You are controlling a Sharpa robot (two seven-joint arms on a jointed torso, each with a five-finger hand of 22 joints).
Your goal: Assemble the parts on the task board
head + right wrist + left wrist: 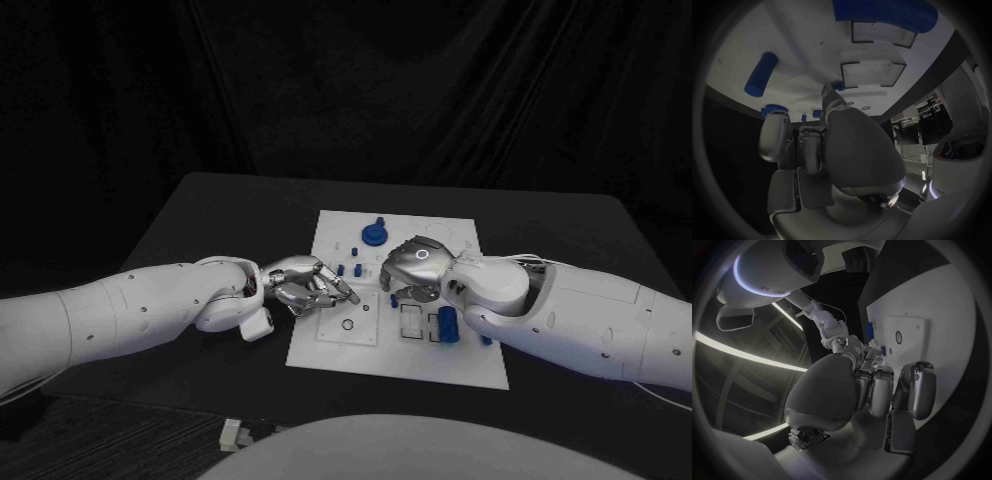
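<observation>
Both robot hands are parked over the middle of the white board, center frame. Left robot hand sits at the board's left edge w/ fingers curled; can't tell if it's got anything. Right robot hand is just right of it, fingers bent down, grip unclear too. Nearest loose part: small blue piece, by the right robot hand's fingertips, so right arm's closer imo. Blue knob stands above both. Tight between the hands, but bare tabletop all around.
</observation>
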